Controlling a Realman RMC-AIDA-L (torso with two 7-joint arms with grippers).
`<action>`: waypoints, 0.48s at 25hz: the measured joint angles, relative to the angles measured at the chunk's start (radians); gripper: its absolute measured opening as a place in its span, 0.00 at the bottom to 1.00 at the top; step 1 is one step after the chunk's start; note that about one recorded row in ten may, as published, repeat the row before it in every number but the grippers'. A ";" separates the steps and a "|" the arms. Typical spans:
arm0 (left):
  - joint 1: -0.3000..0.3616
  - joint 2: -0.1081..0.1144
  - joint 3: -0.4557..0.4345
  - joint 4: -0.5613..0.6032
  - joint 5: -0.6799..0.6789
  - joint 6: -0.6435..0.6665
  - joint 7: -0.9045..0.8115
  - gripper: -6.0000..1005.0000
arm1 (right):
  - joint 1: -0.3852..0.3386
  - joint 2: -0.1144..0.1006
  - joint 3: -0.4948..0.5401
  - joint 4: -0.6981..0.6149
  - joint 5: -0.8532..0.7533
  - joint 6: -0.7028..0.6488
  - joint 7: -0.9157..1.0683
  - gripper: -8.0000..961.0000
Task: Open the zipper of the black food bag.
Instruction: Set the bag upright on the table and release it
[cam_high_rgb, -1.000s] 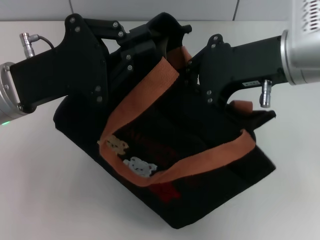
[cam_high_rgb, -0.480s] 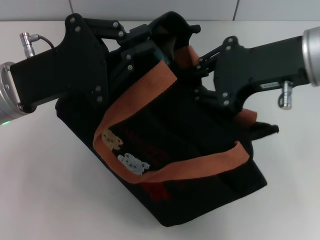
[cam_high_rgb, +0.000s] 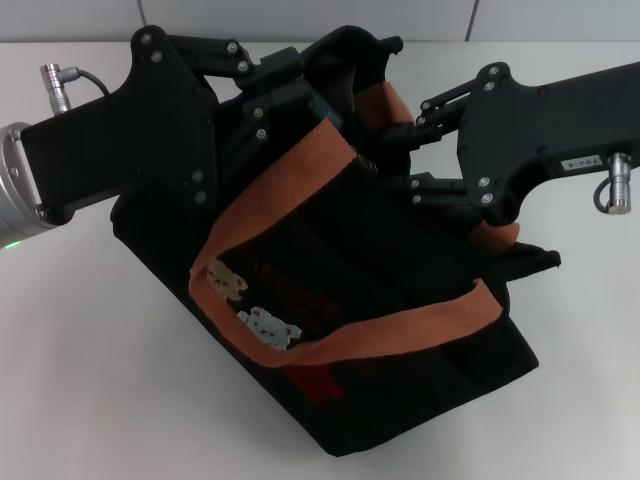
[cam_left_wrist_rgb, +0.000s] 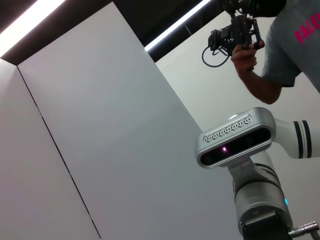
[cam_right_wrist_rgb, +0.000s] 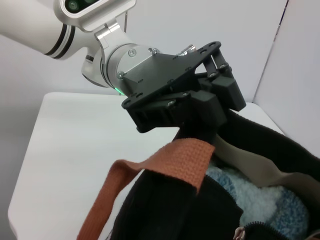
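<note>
Head view has the left gripper (cam_high_rgb: 300, 95) clamping the black food bag (cam_high_rgb: 420, 390) at its far top corner, fingers pinching the fabric just beside one orange-brown strap (cam_high_rgb: 270, 200). Across the bag's mouth, the right gripper (cam_high_rgb: 400, 160) is reaching into the top edge where the zipper (cam_right_wrist_rgb: 260, 226) is running; its fingers are apart.

Black food bag (cam_high_rgb: 400, 330) tilted on white table, front orange-brown strap hanging down, zipper (cam_right_wrist_rgb: 252, 229) parted, mouth open
</note>
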 joint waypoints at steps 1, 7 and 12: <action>0.000 0.000 0.000 0.000 0.000 0.000 0.000 0.11 | 0.000 0.001 -0.001 0.005 0.000 0.002 0.002 0.42; -0.003 -0.002 0.000 0.000 0.002 0.000 0.000 0.11 | 0.008 0.002 -0.004 0.025 -0.005 0.031 0.019 0.42; -0.006 -0.002 0.000 0.000 0.004 0.001 0.000 0.11 | 0.007 0.002 -0.035 0.028 -0.014 0.072 0.020 0.42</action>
